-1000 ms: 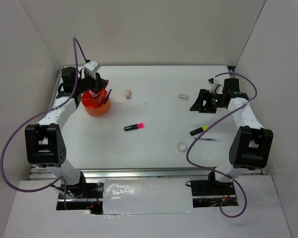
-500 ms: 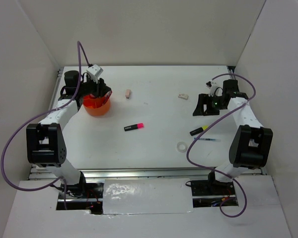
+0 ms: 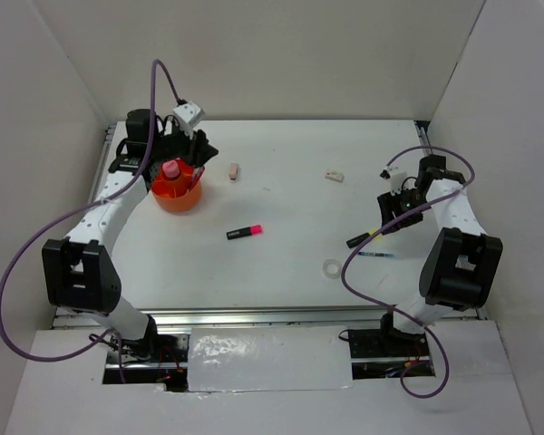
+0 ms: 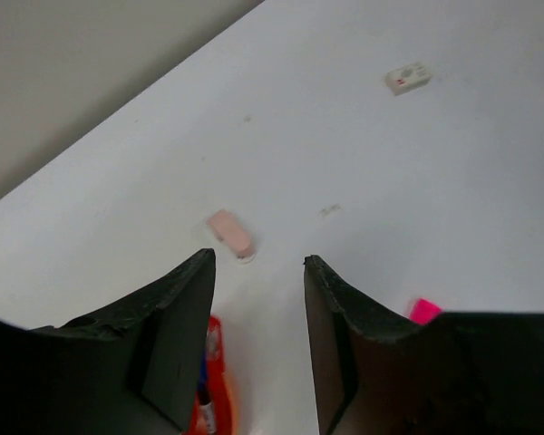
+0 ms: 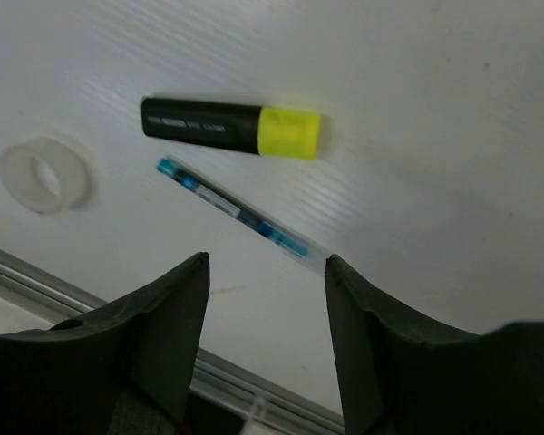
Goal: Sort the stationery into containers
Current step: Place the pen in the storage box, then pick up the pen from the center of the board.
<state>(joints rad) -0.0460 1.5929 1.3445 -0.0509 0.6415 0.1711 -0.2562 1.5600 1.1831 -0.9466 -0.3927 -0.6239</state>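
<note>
The right hand (image 5: 266,313) hung spread and empty over the yellow-black highlighter (image 5: 231,127) and blue pen (image 5: 236,213) on the table (image 3: 290,190), seemingly aligned for a pick, while the left hand (image 4: 258,317), also spread and empty, hovered by the orange tub (image 3: 177,198) holding the glue stick (image 3: 170,169).

The left pincer (image 3: 198,148) sits in the upper left of the top view, its two fingers apart and holding nothing. The right pincer (image 3: 389,220) is at the middle right, pointing down, fingers apart and empty too.
</note>
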